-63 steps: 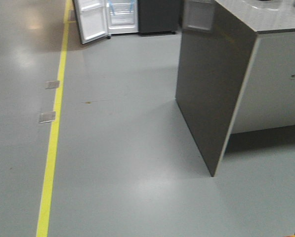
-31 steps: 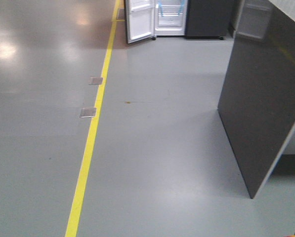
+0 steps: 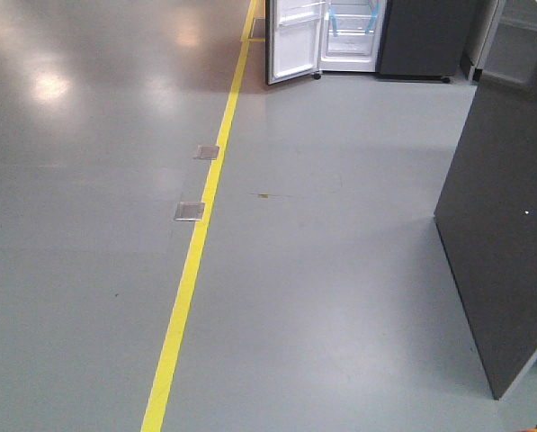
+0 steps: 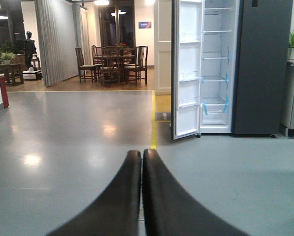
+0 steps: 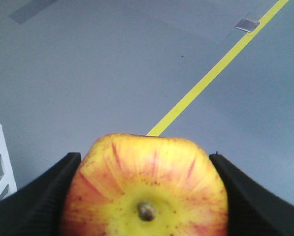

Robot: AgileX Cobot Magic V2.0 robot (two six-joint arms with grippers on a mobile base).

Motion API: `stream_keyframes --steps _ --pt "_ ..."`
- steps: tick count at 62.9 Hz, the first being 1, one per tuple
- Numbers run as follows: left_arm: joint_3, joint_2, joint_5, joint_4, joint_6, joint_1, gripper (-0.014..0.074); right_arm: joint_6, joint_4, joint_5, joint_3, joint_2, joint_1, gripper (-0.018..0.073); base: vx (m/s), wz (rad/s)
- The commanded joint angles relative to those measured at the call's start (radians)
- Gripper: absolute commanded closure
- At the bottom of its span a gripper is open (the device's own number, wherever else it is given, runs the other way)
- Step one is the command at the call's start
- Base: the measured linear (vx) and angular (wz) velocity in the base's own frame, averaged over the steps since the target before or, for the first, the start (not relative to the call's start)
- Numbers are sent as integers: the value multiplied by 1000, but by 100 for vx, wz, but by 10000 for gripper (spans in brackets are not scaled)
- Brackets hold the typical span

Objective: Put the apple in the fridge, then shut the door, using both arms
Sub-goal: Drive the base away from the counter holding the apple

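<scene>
1. Apple [image 5: 146,189] sits clamped between the right gripper's [image 5: 145,164] two black fingers [image 5: 33,201], stem facing the wrist camera, above grey floor [image 5: 87,73] with a yellow line [image 5: 211,73].
2. Left gripper [image 4: 142,155] is empty, fingers pressed together.
3. Fridge [image 4: 262,64] stands well ahead across the floor, its door [image 4: 187,69] swung wide open, white shelves [image 4: 215,58] showing.

The fridge [image 3: 353,36] stands far ahead, right of the floor line [image 3: 194,261].
</scene>
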Motion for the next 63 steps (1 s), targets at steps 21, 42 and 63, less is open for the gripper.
stream_keyframes --steps 21,42,63 --pt "21 -14 -77 0 -12 3 603 0 20 -68 -29 9 1 186 19 1" --pt "21 -14 -77 0 -12 3 603 0 20 -70 -29 9 1 186 21 -8" --pt "21 -14 -77 0 -12 3 603 0 20 -70 -29 9 1 186 24 -10"
